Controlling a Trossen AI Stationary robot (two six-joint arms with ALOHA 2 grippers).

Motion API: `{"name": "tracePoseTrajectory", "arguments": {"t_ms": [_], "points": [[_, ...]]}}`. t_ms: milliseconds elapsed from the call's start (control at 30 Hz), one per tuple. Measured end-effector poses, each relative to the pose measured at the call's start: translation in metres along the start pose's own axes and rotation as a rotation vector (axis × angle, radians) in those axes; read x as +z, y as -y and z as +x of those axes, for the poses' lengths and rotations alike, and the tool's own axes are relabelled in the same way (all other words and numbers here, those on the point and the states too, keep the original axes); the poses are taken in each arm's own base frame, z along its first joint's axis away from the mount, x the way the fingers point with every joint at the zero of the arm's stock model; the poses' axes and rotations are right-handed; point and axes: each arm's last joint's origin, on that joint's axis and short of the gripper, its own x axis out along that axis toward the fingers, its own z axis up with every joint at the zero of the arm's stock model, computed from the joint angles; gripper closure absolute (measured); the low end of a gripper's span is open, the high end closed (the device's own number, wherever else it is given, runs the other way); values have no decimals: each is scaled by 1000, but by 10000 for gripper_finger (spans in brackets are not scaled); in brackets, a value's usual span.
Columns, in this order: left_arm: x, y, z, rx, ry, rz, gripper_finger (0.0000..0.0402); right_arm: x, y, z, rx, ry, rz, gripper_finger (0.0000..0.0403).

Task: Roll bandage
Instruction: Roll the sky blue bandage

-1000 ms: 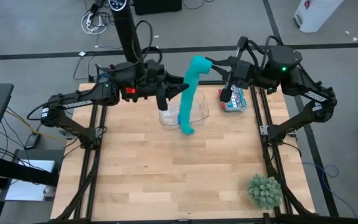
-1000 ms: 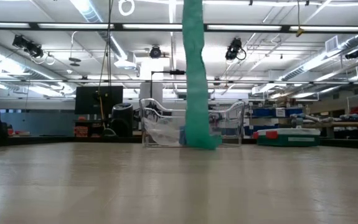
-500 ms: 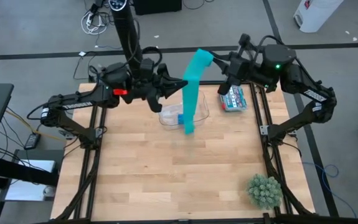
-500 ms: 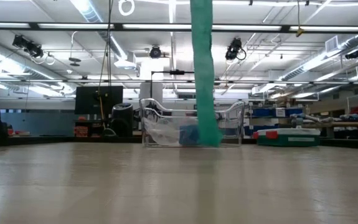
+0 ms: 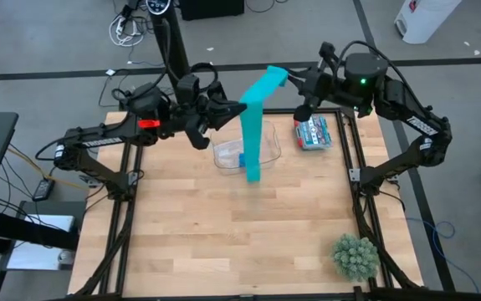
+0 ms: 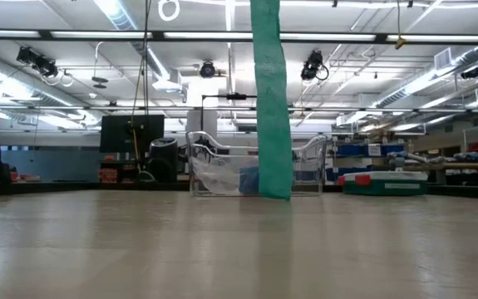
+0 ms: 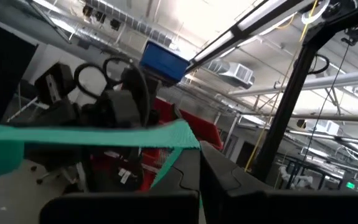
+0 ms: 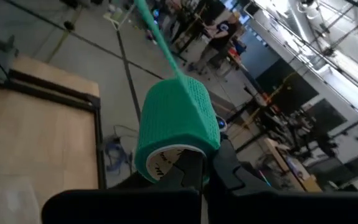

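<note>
1. the left gripper (image 5: 242, 109), raised above the table's (image 5: 223, 242) far edge, had just closed: a second earlier its fingers stood wide beside the bandage (image 5: 253, 142); now they were pinched on the strip itself.
2. the right gripper (image 5: 289, 78), high over the far right part of the table, stayed clamped on the bandage's rolled end, a teal coil (image 8: 177, 127) with a white core showing in the right wrist view.
3. from the coil the strip ran across to the left gripper, then hung straight down in front of the clear bin (image 5: 227, 155) near the far edge, its tail reaching down to about the table surface.
4. the ribbon had straightened from the wavy hang seen a second before.
5. judgement: with both ends of the upper span held, the strip looked tensioned and ready for winding; most of it was yet unrolled.
</note>
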Motion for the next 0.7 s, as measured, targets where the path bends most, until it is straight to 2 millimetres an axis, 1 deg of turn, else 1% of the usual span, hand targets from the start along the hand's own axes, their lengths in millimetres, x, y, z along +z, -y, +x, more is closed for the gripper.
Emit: {"name": "tracePoseTrajectory", "arguments": {"t_ms": [200,333,500,700], "points": [[-4,-2,0,21,-38,-5,399,8,5,-1,-44,83,54,403],[-8,-5,0,45,-80,-10,398,16,9,-3,-68,172,110,403],[-14,-8,-1,82,-139,-17,398,21,12,-5,-38,267,214,403],[-23,-14,-2,162,-212,-24,397,27,14,-10,41,375,324,403]]}}
